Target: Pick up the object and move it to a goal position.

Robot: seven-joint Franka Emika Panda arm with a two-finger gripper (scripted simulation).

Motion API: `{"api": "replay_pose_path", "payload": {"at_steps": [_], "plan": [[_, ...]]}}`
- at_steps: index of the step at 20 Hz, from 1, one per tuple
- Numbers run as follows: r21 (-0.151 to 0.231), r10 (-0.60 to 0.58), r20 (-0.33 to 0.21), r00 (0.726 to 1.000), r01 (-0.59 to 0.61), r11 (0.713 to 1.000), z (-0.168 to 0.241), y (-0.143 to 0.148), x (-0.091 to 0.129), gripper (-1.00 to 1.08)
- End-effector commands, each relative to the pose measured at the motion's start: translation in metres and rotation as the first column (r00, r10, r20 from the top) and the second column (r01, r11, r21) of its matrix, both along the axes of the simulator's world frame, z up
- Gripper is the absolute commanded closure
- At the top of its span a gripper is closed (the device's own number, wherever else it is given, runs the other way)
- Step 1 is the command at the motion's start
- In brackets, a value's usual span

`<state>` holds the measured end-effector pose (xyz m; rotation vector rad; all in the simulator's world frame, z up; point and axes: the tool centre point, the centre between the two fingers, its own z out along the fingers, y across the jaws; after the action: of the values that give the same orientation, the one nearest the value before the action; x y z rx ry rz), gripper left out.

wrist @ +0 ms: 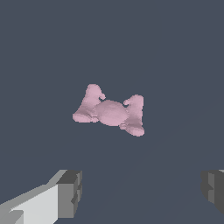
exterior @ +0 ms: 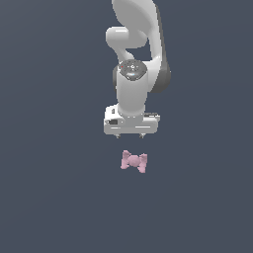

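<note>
Arm (exterior: 133,64) upright, fingers (wrist: 70,192) spread wide above the object (exterior: 134,161)

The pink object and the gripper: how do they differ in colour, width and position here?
The pink object is pale pink and lumpy; the gripper is white and boxy. The object is narrower than the gripper. The object sits below, untouched; the gripper hangs above it, jaws open wide. Both are matte renders.

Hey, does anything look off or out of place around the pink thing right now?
Nothing stands out. The pink object lies intact on the plain grey surface, apart from the open gripper.
</note>
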<state>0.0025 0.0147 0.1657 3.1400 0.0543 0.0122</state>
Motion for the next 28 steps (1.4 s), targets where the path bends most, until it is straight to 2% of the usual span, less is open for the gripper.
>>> {"api": "replay_pose_path", "payload": {"at_steps": [1, 11, 20, 28], "plan": [[0.000, 0.000, 0.000, 1.000, 0.000, 1.000, 0.000, 0.000, 0.000, -0.92], [0.022, 0.040, -0.003, 0.999, -0.040, 0.999, 0.004, 0.017, 0.003, -0.92], [0.020, 0.052, -0.003, 0.999, -0.052, 0.998, 0.003, 0.016, 0.003, -0.92], [0.014, 0.147, -0.004, 0.989, -0.147, 0.989, -0.004, 0.016, 0.007, -0.92]]}}
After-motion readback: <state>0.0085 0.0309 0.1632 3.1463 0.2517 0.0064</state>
